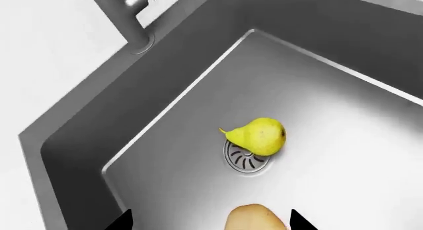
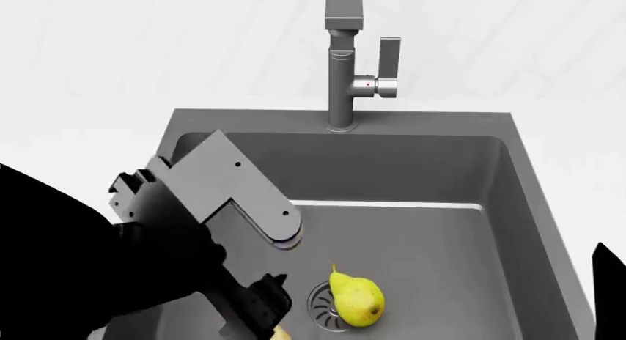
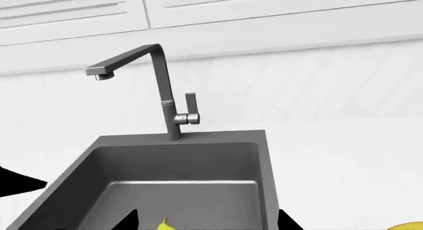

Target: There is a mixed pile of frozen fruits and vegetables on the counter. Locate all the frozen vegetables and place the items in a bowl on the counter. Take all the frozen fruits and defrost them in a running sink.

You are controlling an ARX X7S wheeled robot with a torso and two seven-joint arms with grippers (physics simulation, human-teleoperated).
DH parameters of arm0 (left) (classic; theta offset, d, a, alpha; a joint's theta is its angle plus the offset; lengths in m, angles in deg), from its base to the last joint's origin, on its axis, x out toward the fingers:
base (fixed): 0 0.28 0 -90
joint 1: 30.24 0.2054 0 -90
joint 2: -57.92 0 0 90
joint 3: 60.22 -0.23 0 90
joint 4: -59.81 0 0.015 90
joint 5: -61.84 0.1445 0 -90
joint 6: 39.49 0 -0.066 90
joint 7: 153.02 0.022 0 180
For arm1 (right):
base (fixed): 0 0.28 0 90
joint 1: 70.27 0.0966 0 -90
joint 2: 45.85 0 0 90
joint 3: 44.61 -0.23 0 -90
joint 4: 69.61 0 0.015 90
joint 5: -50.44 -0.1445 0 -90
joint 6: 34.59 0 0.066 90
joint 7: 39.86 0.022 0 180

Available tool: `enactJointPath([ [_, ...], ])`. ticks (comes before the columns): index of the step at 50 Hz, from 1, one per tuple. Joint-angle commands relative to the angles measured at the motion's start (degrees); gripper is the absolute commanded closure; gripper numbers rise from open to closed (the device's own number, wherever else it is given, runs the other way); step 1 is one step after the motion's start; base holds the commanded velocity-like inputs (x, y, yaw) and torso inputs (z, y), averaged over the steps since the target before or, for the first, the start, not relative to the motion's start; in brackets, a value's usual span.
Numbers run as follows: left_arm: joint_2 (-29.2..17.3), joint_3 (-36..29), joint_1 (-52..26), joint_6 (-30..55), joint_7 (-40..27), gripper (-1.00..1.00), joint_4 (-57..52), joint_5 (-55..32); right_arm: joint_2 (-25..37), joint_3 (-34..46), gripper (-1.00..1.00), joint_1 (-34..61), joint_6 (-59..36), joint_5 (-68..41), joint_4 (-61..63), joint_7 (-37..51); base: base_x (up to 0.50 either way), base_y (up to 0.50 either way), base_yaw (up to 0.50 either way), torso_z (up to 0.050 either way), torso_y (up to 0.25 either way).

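Inventory, taking the drain (image 1: 246, 158) as my landmark and working outward from my own arms.

- Left gripper (image 1: 210, 221) — over the sink, on my side of the drain. Its two dark tips stand apart with a peach-toned fruit (image 1: 256, 218) between them; contact is cut off by the frame edge, so I cannot tell whether the jaws grip it or have let go. I judge it is here to join the other fruit for defrosting.
- Right gripper (image 3: 206, 220) — only its dark tips show, spread wide with nothing between them, facing the sink from the near side.
- Pear (image 1: 258, 136) — on the basin floor, lying across the drain's edge, stem pointing away from it. Already delivered, I judge.
- Sink (image 2: 509, 230) — dark grey basin around the drain; no water visible.
- Faucet (image 2: 344, 61) — beyond the drain at the sink's far rim, lever (image 2: 388, 65) upright beside it. It looks off — turning it on appears outstanding.
- Table (image 3: 343, 155) — white, flanking the sink; vegetables not in view, but the edge of a yellow bowl is, right of the sink.
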Motion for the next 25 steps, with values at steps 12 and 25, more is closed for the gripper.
enactJointPath([
  [12,-12.24,8.97,1.5,-3.61,-12.21,-1.0,-12.48,-15.73,4.71,-3.25,-1.0,-0.76,-1.76,-3.52,-0.43,1.17,0.0,0.0,0.0,0.0,0.0],
  [25,-22.19,15.39,7.77,-10.13,-15.42,-1.0,-21.28,-19.04,5.05,-3.37,-1.0,-1.29,-3.08,-3.6,-1.91,1.18,0.0,0.0,0.0,0.0,0.0],
])
